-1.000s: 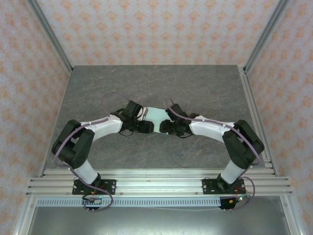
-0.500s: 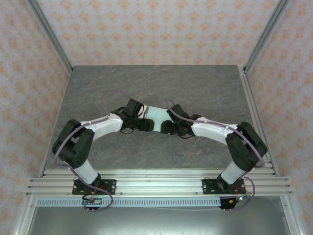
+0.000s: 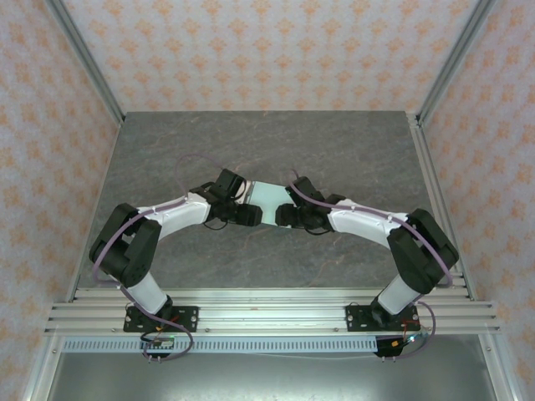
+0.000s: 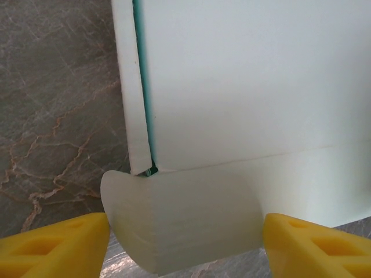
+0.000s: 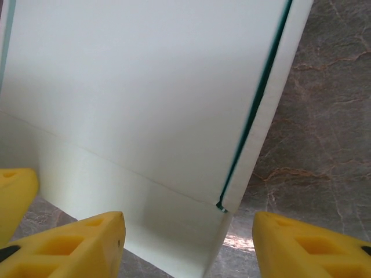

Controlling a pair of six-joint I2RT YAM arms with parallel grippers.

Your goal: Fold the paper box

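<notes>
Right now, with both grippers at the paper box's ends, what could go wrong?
The rounded tab fills the gap between the left gripper's fingers and looks bowed; more squeeze may crease it off its fold line.
The right gripper straddles one corner of the paper box with a gap on one side, so closing could push the thin card askew.
The side flap stands slightly apart from the panel and may spring open.
</notes>
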